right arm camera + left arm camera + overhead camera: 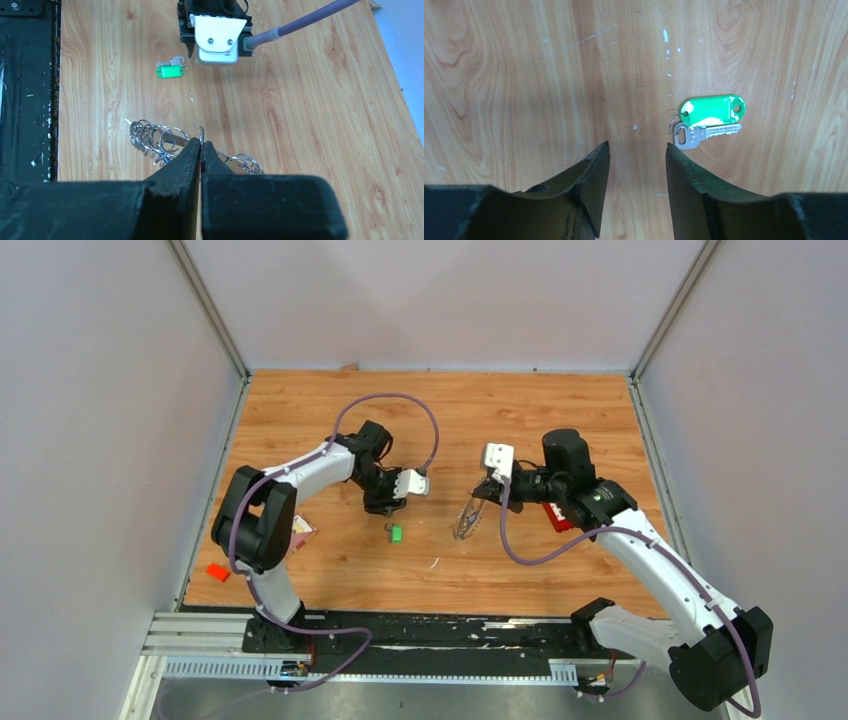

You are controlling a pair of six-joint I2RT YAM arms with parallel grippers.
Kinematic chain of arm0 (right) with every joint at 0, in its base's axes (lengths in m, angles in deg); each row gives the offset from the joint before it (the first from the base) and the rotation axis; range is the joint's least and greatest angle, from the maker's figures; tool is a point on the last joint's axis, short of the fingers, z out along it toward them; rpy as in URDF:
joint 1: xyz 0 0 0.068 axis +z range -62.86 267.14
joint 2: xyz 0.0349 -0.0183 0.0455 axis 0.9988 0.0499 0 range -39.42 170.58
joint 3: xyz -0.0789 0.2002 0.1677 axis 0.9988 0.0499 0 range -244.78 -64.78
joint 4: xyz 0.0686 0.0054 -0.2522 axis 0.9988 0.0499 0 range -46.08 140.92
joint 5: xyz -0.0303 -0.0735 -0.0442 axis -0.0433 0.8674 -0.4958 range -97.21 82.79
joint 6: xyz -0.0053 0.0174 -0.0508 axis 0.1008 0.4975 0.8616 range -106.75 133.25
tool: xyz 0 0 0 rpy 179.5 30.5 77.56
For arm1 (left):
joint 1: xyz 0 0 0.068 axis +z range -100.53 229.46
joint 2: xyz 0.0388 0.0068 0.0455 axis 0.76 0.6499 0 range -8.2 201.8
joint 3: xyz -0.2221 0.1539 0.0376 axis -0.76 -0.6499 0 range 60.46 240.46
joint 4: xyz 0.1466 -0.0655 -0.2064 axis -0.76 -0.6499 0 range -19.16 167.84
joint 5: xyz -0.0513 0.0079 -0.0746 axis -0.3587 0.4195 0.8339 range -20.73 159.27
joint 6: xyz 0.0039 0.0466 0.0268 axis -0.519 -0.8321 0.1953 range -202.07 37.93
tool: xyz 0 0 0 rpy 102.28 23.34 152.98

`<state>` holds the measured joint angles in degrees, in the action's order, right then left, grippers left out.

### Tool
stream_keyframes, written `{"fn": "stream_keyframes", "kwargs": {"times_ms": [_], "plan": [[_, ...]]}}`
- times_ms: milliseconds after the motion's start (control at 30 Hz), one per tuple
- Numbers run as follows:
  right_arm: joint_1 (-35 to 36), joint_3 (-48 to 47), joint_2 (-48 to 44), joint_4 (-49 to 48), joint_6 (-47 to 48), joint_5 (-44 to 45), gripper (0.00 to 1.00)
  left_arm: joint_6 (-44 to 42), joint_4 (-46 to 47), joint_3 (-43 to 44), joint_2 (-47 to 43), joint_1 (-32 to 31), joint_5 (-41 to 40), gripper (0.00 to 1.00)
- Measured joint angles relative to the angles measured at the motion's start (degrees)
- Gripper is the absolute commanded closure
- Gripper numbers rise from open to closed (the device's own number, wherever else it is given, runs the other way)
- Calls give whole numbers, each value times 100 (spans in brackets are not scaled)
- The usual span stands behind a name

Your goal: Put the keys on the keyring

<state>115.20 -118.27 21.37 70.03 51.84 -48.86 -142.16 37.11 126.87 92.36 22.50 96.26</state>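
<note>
The green key (711,111) lies flat on the wooden table (560,420): an oval green plastic tag joined by a small ring to a silver key that sits just beside it, its blade parallel to the tag. Nothing touches it. In the left wrist view it sits ahead of the left end effector (637,146) and off to one side, outside the gap between the fingers. Those fingers are spread apart, with only bare wood showing between them

The keyring (152,137), a cluster of silver wire loops, is well apart from the green key, further toward the right arm. The right end effector (201,146) has its fingers pressed together, pinching one thin loop of the keyring at the very tips. The rest of the loops fan out to both sides below. Whether the lowest loops touch the table cannot be told

From above, the two end effectors face each other across the middle of the table. A red block (558,518) lies partly hidden behind the right arm, a pink card (302,532) lies beside the left arm, and a small orange piece (217,572) sits at the table's left edge
</note>
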Motion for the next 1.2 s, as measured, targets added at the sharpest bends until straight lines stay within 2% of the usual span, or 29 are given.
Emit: {"fn": "stream_keyframes", "kwargs": {"times_ms": [233,400,867,1200], "plan": [[0,0,0,2,50,7,100,-1499,-920,494,555,0,195,45],[0,0,0,11,55,9,100,-1976,-1346,870,885,-2,299,45],[0,0,-2,72,68,11,100,-2092,-1532,973,1075,-199,308,47],[0,0,-2,107,72,9,100,-1993,-1421,955,1073,-234,243,58]]}}
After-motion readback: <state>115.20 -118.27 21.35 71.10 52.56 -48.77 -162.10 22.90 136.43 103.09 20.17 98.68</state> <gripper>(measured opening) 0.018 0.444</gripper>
